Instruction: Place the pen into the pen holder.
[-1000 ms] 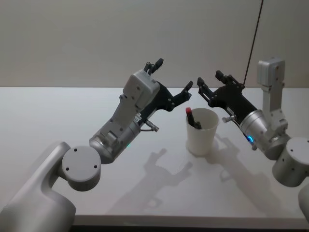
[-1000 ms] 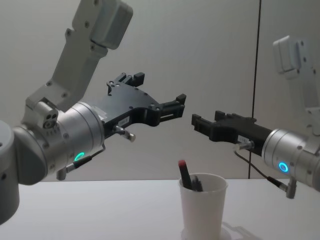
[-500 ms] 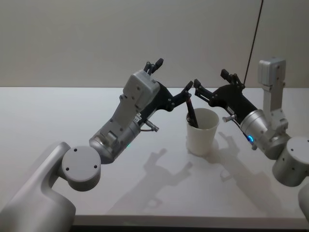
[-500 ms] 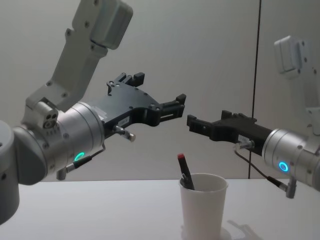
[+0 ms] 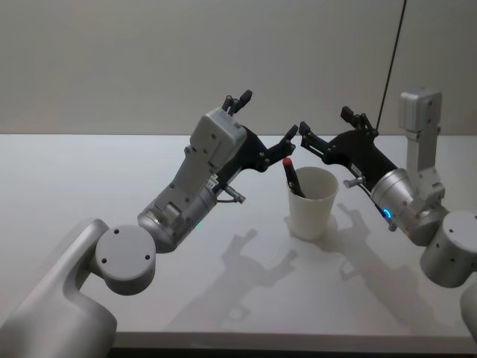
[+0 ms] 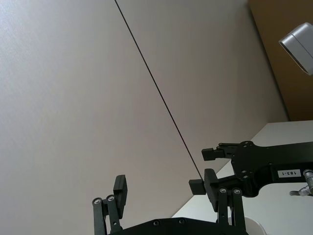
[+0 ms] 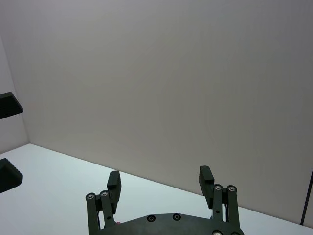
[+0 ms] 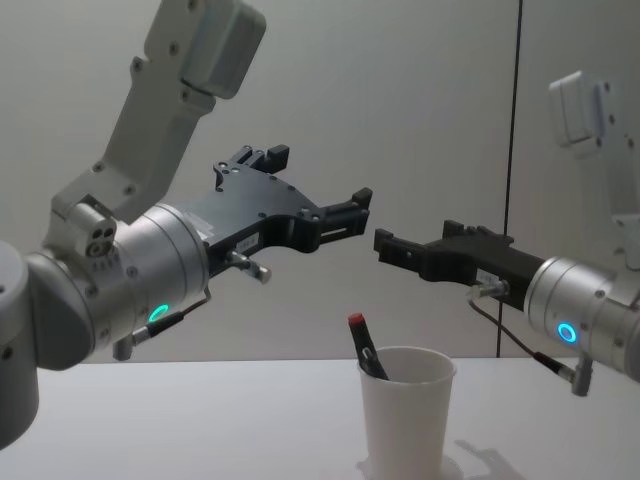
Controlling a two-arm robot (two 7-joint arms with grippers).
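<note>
**Above the cup: pen dropped in, both grippers standing off**

At ten o'clock of the pen holder (image 8: 407,412), left gripper (image 8: 316,192) raised, fingers spread, gripping nothing. On the worktop (image 5: 89,194), pen (image 8: 363,347) inside the holder, red tip leaning toward eleven o'clock over the rim. At two o'clock, right gripper (image 8: 395,249), fingers apart and bare, likely just clear for release.

The pen's (image 5: 291,177) lower part is hidden inside the white paper cup (image 5: 311,207), so only its red-capped end and a stretch of dark barrel show. In the chest view the cup's (image 8: 404,418) base is cut off by the bottom edge. In the left wrist view the left gripper's (image 6: 166,192) body is cut off at the bottom edge, as is the right gripper's (image 7: 160,182) in its own wrist view.
</note>
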